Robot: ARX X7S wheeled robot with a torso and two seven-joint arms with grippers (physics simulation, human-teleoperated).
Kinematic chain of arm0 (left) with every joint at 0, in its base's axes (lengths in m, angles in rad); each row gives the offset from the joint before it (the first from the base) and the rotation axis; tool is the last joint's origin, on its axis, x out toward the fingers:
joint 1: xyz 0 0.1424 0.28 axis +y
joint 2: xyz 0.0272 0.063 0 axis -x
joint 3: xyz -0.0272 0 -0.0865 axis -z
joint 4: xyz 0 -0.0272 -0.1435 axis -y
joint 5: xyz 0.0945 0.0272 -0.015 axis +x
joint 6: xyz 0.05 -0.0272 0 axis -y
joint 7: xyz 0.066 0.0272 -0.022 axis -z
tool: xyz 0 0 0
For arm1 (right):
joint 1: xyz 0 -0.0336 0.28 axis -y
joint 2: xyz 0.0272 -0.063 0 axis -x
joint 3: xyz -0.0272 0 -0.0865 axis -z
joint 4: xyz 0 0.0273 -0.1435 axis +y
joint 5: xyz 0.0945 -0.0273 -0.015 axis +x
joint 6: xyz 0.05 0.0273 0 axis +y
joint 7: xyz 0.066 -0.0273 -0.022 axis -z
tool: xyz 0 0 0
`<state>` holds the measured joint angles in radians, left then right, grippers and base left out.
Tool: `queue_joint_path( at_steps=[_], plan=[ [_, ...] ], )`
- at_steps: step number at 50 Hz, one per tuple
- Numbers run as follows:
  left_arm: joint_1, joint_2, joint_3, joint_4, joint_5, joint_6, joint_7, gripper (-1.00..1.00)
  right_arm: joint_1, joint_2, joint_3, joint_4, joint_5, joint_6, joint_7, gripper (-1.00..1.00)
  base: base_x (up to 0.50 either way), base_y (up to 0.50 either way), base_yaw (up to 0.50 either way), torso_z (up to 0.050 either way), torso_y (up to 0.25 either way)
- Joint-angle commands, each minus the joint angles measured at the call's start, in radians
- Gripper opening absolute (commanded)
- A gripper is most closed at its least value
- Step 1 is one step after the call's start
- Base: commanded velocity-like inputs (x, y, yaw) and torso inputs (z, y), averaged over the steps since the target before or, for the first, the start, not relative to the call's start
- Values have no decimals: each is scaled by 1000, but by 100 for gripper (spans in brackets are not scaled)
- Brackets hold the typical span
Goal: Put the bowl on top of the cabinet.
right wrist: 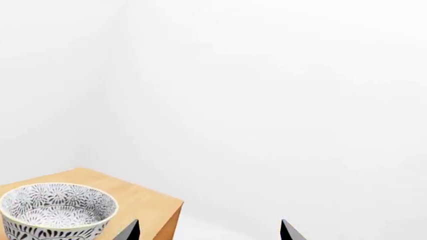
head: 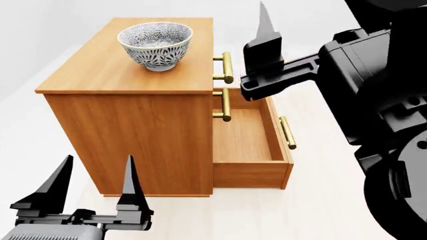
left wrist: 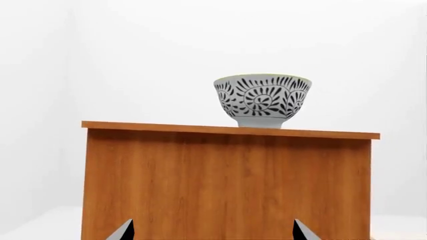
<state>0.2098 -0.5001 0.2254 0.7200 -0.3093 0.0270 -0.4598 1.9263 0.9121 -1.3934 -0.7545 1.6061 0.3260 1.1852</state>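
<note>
The small round white ceramic bowl with dark leaf pattern [head: 155, 44] stands upright on the flat top of the orange-brown wooden cabinet [head: 127, 125]. Left gripper [head: 93, 187] and right gripper [right wrist: 208, 231] are both spread and empty. Judged rigid, brittle, smooth-glazed; best held by the rim.

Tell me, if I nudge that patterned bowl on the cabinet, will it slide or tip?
The bowl looks rigid and glazed, so it would probably slide on the cabinet top's smooth wood. Its narrow foot under a wide, deep body suggests a high push could tip it. Likely breakable if it falls.
</note>
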Motion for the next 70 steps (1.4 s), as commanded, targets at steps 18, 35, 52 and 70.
queue_joint_path(
  at_steps=[18,35,52,70],
  plan=[
    [14,-11,-9,23,-1,7,-14,100,-312,244,-88,-291,-339,-128,194,100,0,0,0,0,0],
    [43,-27,-36,60,-4,24,-29,100,147,249,-1068,-293,-771,-556,385,100,0,0,0,0,0],
    [78,-46,-64,119,-5,36,-49,100,257,373,-1437,-293,-1090,-710,385,100,0,0,0,0,0],
    [119,-61,-92,167,-8,61,-65,100,392,460,-1747,-293,-1358,-778,385,100,0,0,0,0,0]
  ],
)
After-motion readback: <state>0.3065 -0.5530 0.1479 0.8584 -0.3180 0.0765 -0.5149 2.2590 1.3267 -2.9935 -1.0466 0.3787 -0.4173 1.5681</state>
